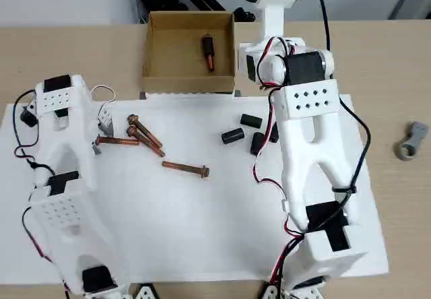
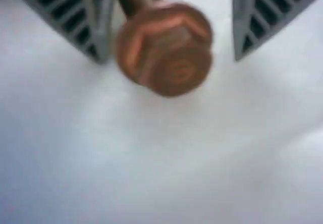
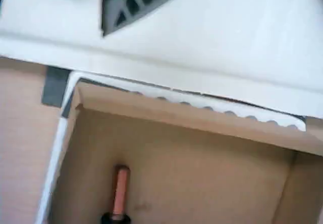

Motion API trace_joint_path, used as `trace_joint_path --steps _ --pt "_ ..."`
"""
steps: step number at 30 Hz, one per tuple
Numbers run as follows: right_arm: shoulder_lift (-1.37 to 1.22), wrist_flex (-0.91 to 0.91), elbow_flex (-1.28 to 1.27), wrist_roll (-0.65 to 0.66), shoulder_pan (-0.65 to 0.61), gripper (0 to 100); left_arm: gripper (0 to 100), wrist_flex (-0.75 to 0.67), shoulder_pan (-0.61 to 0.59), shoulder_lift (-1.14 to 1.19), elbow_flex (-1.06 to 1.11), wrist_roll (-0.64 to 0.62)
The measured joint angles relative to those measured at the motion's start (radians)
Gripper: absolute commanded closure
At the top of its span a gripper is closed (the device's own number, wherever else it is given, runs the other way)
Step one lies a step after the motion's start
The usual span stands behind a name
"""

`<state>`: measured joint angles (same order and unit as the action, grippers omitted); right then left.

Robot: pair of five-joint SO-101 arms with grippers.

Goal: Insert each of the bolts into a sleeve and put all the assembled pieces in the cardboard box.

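**A:** What is the left gripper point(image 2: 168, 59) doing down there?

**B:** It is sitting low over the white paper sheet point(image 1: 202, 231) with its jaws parted, straddling the head end of 1 copper-coloured hex-head metal bolt point(image 1: 120, 140). One jaw is lying just beside the shank and the other is standing clear, so nothing is being squeezed. I am reading that as lining up for a grasp.

**A:** And the other parts?

**B:** 3 more copper bolts point(image 1: 145, 134) are lying nearby. The short black cylindrical sleeves point(image 1: 233, 136) are sitting by the right arm, probably so that each arm is handling 1 kind of part.

**A:** The right gripper point(image 1: 258, 64)?

**B:** It is hanging beside the brown cardboard box point(image 1: 188, 83), where 1 sleeved bolt point(image 1: 209, 52) is lying. I cannot tell whether it is parted or closed.
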<state>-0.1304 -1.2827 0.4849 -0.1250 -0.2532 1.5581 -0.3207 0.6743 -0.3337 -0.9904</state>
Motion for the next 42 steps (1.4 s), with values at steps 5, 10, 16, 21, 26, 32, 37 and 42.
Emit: trace_joint_path --steps 5,10,16,21,26,32,37,42 --pt "0.0 -0.003 0.0 0.0 0.0 86.9 99 -0.008 0.009 0.003 -0.044 0.091" --pt "0.0 -0.041 0.0 0.0 0.0 86.9 100 0.012 0.009 -0.012 -0.057 0.14" --pt "0.041 -0.146 0.0 0.0 0.0 86.9 100 0.094 -0.006 -0.118 -0.038 0.215" --pt "0.094 -0.272 0.0 -0.114 -0.021 86.7 100 0.121 0.011 -0.328 -0.038 0.327" --pt "0.098 -0.353 -0.015 -0.239 -0.057 86.7 100 0.143 0.08 -0.577 -0.037 0.434" --pt "0.077 -0.324 -0.189 -0.387 -0.066 86.6 100 0.147 0.107 -0.819 -0.032 0.491" --pt "0.009 -0.273 -0.269 -0.474 -0.086 86.6 100 0.149 0.107 -0.934 0.052 0.497" --pt "-0.058 -0.265 -0.273 -0.473 -0.101 86.5 100 0.149 0.107 -0.987 0.143 0.508"
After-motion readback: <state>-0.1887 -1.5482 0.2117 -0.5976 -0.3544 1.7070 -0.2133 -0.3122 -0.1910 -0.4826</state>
